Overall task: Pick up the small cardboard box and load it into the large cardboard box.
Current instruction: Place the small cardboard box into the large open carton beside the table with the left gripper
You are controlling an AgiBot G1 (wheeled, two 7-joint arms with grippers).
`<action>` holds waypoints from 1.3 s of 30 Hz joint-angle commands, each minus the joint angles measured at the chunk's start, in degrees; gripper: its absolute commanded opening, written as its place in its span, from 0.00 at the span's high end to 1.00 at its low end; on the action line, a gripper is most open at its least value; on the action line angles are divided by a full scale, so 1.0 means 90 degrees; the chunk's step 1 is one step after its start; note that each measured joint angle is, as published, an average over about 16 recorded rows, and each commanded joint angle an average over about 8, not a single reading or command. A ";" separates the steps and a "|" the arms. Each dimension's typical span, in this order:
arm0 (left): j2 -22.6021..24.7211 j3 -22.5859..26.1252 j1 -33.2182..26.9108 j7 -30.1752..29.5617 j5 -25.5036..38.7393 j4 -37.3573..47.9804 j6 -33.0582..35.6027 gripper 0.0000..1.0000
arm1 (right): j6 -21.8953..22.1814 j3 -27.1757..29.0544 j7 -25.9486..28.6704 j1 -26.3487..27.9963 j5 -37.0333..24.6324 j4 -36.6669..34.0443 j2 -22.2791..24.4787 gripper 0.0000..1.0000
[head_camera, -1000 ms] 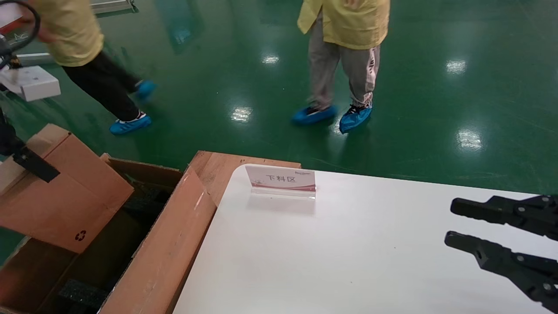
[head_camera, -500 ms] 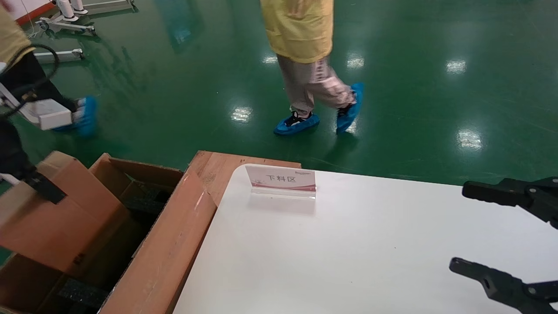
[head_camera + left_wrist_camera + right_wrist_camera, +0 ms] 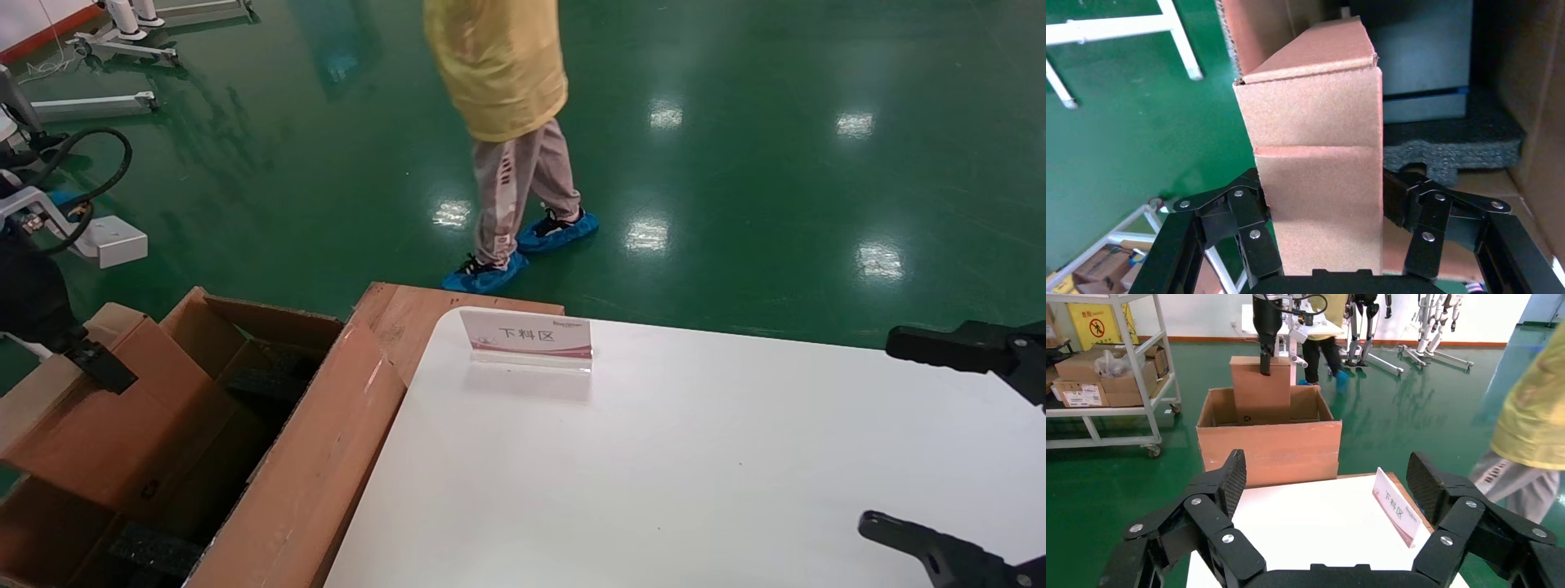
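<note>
The small cardboard box point(image 3: 98, 425) is a plain pinkish-brown carton, tilted, with its lower end inside the large cardboard box point(image 3: 319, 457) at the left. My left gripper point(image 3: 1321, 202) is shut on its upper end, one finger on each side face. Black foam point(image 3: 1453, 144) lies on the big carton's floor below it. From the right wrist view the small box point(image 3: 1260, 395) stands upright in the large box point(image 3: 1269, 450), half above its rim. My right gripper point(image 3: 915, 441) hovers wide open over the white table's right side, holding nothing.
The white table point(image 3: 654, 457) carries a small sign stand point(image 3: 527, 336) near its far edge. A wooden board point(image 3: 409, 314) sticks out between table and carton. A person in yellow point(image 3: 498, 98) stands on the green floor behind. A shelf cart point(image 3: 1107, 386) is beyond the carton.
The left gripper has lowered the small box deeper into the large carton. The right gripper's fingers have spread much wider. The person has walked to the left.
</note>
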 commanded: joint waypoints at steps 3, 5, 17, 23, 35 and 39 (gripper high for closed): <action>0.0124 -0.0016 0.0251 0.0163 -0.0044 0.0409 -0.0037 1.00 | 0.0001 -0.0001 -0.0001 0.0000 0.0001 0.0000 0.0001 0.00; 0.0189 -0.0019 0.0336 0.0219 -0.0057 0.0573 -0.0015 1.00 | 0.0001 -0.0002 -0.0001 0.0000 0.0001 0.0000 0.0001 0.00; 0.0609 0.0018 0.0756 0.0316 -0.0030 0.1273 0.0110 1.00 | 0.0003 -0.0006 -0.0003 0.0001 0.0004 0.0000 0.0003 0.00; 0.0758 0.0038 0.0936 0.0298 -0.0009 0.1481 0.0126 1.00 | 0.0004 -0.0009 -0.0004 0.0002 0.0006 0.0000 0.0004 0.00; 0.0809 -0.0029 0.1511 0.0351 -0.0125 0.1868 -0.0125 1.00 | 0.0006 -0.0013 -0.0006 0.0003 0.0009 0.0000 0.0005 0.00; 0.0824 -0.0060 0.1696 0.0343 -0.0174 0.1990 -0.0206 1.00 | 0.0006 -0.0014 -0.0007 0.0003 0.0010 0.0000 0.0006 0.00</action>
